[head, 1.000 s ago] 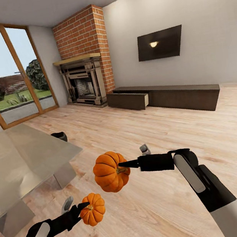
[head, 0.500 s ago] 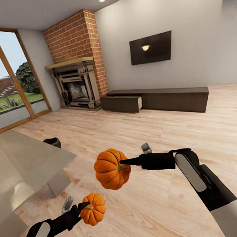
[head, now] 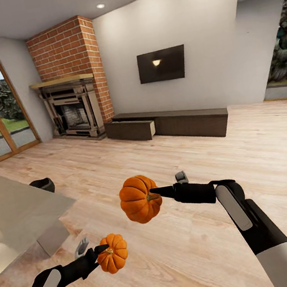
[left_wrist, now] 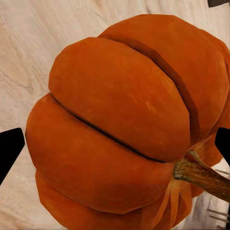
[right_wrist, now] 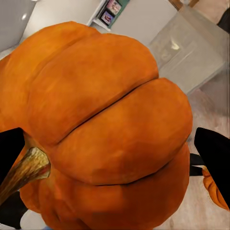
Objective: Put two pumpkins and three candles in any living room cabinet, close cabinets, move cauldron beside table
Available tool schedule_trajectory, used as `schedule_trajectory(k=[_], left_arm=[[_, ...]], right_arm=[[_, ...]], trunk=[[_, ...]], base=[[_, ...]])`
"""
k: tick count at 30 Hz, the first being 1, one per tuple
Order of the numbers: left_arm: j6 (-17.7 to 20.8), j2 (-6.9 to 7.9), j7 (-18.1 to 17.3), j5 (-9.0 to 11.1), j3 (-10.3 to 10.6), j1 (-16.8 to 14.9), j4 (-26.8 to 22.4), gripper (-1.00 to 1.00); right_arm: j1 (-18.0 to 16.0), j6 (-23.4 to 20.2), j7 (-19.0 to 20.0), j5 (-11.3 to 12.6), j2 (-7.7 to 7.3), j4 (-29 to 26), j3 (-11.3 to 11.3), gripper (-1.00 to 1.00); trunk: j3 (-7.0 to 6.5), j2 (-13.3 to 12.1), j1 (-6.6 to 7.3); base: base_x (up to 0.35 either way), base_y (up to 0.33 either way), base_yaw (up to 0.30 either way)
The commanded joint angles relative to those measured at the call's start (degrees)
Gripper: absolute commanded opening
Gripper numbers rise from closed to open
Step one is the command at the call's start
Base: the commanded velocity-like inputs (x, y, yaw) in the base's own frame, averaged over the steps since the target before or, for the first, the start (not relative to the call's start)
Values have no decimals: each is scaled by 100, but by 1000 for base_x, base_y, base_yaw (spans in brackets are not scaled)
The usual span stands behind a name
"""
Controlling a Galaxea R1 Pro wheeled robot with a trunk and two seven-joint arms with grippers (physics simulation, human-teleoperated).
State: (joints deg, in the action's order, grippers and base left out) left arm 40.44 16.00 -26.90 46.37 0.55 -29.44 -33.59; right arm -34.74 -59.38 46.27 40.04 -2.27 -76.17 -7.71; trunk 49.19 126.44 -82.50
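Left gripper point(head: 98, 252): jaws closed on the smaller pumpkin point(head: 112, 253), held low above the wooden floor point(head: 182, 259); in the left wrist view the pumpkin point(left_wrist: 124, 129) sits between the two black fingertips point(left_wrist: 9, 151).
Right gripper point(head: 164, 191): jaws clamped on the larger pumpkin point(head: 140, 199), stem facing the gripper; the right wrist view has it point(right_wrist: 100, 134) between both fingertips point(right_wrist: 215, 151).
Cabinet point(head: 168, 125): far against the wall under the TV point(head: 161, 65), left drawer point(head: 131, 130) pulled out.
Table point(head: 20, 217): glass top at the left edge.
Cauldron point(head: 42, 185): black, partly hidden behind the table.
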Motion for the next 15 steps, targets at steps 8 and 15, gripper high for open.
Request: schedule_trajectory(k=[8,15], left_arm=[[34,12,-7,44,5,-1,-27,-100],[34,17,-7,39,7,-1,-33,-100]], right_arm=[[-6,-29,15,30,-1,20,-2,-100],[-6,-29,13,27,-1,17,-2,-100]], trunk=[[5,3,1],[5,3,1]], base=[[8,0,-289],[256,0,-225]])
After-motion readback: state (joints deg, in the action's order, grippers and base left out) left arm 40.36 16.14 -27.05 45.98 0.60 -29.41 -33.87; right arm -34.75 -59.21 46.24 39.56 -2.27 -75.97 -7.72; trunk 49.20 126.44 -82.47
